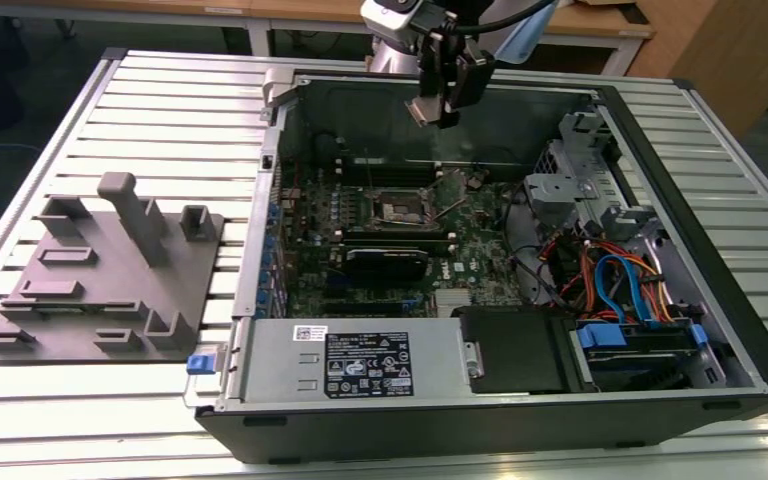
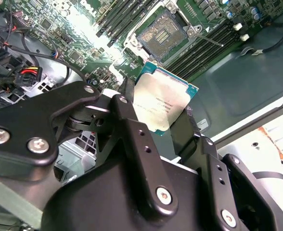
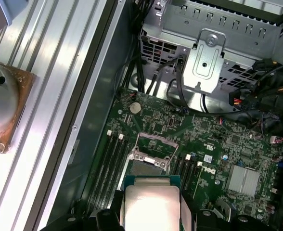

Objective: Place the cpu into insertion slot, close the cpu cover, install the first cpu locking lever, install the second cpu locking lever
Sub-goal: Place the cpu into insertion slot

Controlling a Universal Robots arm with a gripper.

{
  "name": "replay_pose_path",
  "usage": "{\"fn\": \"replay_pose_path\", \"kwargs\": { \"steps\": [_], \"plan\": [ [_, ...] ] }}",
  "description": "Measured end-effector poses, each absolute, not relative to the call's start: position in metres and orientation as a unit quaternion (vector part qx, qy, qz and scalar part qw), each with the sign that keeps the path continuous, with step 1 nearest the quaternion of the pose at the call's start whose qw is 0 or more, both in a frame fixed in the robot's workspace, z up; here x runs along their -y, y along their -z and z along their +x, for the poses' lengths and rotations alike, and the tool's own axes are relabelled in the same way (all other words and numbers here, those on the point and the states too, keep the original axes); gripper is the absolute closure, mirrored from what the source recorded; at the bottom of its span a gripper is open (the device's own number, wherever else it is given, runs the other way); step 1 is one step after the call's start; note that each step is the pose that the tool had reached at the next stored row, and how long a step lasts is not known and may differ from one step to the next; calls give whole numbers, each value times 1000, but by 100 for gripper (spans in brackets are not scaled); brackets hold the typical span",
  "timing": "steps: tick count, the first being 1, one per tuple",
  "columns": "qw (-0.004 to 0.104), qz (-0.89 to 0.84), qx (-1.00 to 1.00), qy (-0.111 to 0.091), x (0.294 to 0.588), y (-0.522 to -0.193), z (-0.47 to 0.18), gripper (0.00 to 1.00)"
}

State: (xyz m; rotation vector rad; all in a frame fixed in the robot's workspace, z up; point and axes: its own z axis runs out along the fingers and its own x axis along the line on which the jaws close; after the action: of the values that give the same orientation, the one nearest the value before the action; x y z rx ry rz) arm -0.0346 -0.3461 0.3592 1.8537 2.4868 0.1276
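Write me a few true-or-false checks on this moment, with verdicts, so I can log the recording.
1. The gripper is shut on the cpu. True.
2. The cpu already sits in the insertion slot. False: the slot's pin field is bare, and the cpu is held above the board.
3. The computer case lies open on the slatted table. True.
4. The grey fixture plate lies on the exterior view's right of the case. False: it lies on the exterior view's left.
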Motion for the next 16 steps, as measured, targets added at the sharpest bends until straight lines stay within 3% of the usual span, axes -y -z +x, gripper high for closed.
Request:
{"fn": "replay_pose_path", "kwargs": {
  "steps": [16],
  "plan": [
    [19,598,-800,-41,346,-359,-35,46]
  ]
}}
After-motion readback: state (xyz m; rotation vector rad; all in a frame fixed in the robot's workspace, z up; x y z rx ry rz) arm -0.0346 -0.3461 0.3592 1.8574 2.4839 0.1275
